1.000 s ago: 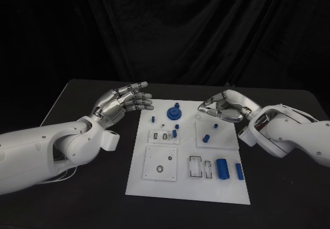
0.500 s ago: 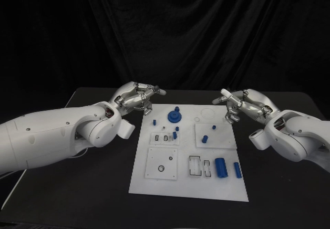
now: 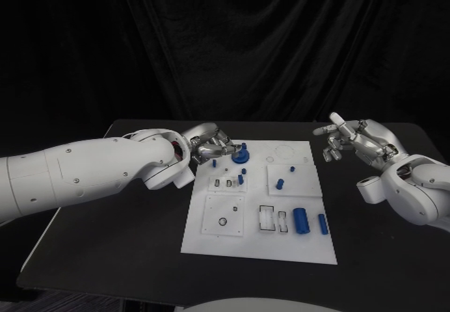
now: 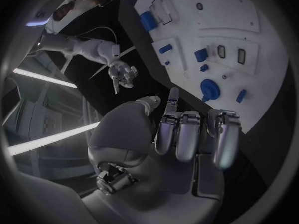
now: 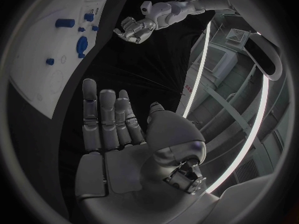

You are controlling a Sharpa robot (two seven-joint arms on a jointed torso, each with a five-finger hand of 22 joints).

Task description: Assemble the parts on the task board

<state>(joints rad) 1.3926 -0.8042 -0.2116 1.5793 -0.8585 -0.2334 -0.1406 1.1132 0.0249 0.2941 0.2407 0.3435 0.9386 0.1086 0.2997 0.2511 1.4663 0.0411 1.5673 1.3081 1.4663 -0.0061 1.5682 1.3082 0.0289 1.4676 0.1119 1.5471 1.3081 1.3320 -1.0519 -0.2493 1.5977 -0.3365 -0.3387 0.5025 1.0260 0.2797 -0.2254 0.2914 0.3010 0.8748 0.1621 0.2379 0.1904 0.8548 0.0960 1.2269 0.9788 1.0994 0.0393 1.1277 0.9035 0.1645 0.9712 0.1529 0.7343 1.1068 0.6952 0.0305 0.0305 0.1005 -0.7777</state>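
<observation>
The task board point(image 3: 258, 247) lay as a white plate in the middle of the black table point(image 3: 112, 260), its long sides running from 6 o'clock toward 12. Nearest the robot on it, toward 5 o'clock, a blue cylinder point(image 3: 302, 220) and a thinner blue pin point(image 3: 324, 223) lay side by side, just right of a pair of slotted holders. At 7 o'clock of the board's middle sat a raised white square point(image 3: 224, 215) with a small dark ring on it. Farther on, around the board's centre, small blue pegs point(image 3: 281, 186) stood on and beside two more raised squares. At the far end, toward 11 o'clock, stood a round blue knob point(image 3: 240, 155) with a stem.

The left hand point(image 3: 212, 144) hung at the board's far left corner, just beside the knob, holding nothing; its fingers were curled in together, as the left wrist view point(image 4: 187, 134) also showed. The right hand point(image 3: 361, 140) hovered off the board's far right corner, at about 2 o'clock and well apart from the parts, fingers partly curled, the index finger straighter than the rest, palm empty; the right wrist view point(image 5: 112, 124) showed them partly bent and side by side.
</observation>
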